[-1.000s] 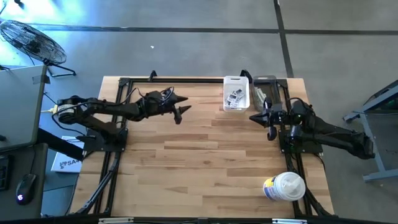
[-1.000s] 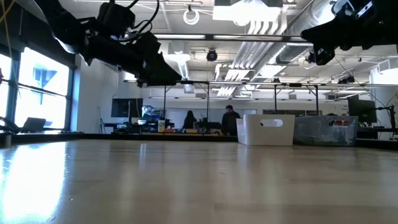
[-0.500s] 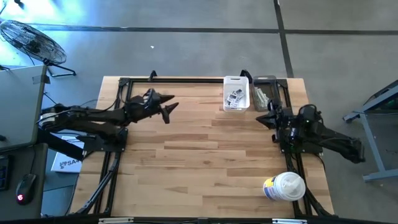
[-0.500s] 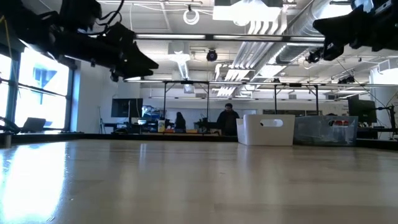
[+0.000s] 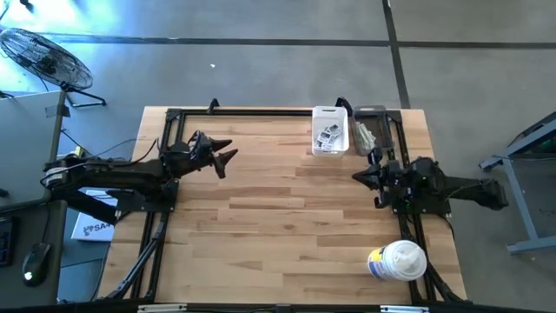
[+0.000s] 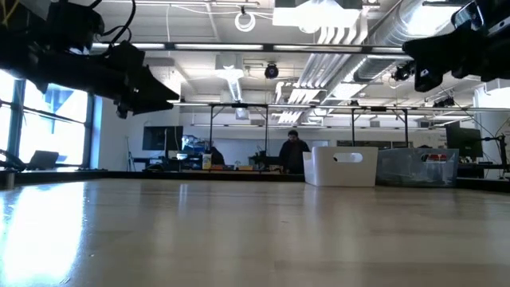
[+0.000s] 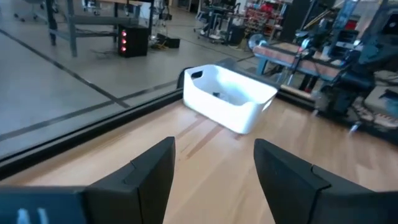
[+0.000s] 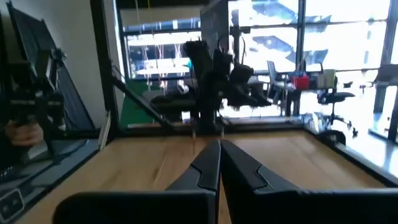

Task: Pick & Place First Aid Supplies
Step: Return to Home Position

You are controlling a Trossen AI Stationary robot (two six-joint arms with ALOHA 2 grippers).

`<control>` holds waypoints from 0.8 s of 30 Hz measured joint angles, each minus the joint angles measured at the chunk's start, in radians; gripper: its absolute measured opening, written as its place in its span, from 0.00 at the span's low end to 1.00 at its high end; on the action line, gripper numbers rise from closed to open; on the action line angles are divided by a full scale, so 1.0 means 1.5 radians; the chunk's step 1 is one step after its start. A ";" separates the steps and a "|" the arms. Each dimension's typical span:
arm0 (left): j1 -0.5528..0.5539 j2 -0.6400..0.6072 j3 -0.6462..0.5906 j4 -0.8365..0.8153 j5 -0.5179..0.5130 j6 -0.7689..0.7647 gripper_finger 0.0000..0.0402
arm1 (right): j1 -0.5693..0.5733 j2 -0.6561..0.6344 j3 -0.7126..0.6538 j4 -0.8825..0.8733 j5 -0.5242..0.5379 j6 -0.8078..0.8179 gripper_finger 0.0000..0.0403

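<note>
Finds the first aid supplies (image 5: 327,136) piled in the white bin (image 5: 330,112) at 1 o'clock on the desk (image 5: 261,226), with more in the gray bin (image 5: 371,111) just beside it. Has drawn the left gripper (image 5: 226,156), fingers spread, back toward 9 o'clock since a second ago, and the right gripper (image 5: 357,176), pressed together, slightly toward 6. Leaves the canister (image 5: 397,261) at 5 o'clock, label print too small to read.

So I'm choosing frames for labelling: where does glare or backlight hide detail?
Low view: window glare whitens the table at its left; the left arm and right arm are silhouettes under ceiling lights. Right wrist view: bright windows backlight the left arm. High view: even light, packets in the white bin show plainly. Left wrist view: no glare on the bin.
</note>
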State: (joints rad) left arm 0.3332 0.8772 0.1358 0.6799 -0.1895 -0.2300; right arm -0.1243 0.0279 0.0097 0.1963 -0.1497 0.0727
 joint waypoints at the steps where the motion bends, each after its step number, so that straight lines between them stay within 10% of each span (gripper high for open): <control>1: 0.000 -0.001 -0.003 -0.001 -0.003 0.007 0.54 | 0.006 0.001 0.000 -0.015 0.007 0.000 0.01; 17: -0.002 -0.012 -0.010 0.023 -0.091 0.068 0.53 | 0.014 0.007 0.000 -0.101 0.029 -0.002 0.03; 24: -0.055 -0.053 -0.059 0.018 -0.196 0.100 0.37 | 0.014 0.007 0.000 -0.102 0.029 -0.002 0.03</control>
State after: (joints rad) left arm 0.2512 0.7970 0.0467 0.7065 -0.4839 -0.0798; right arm -0.1036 0.0391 0.0097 0.0439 -0.1066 0.0704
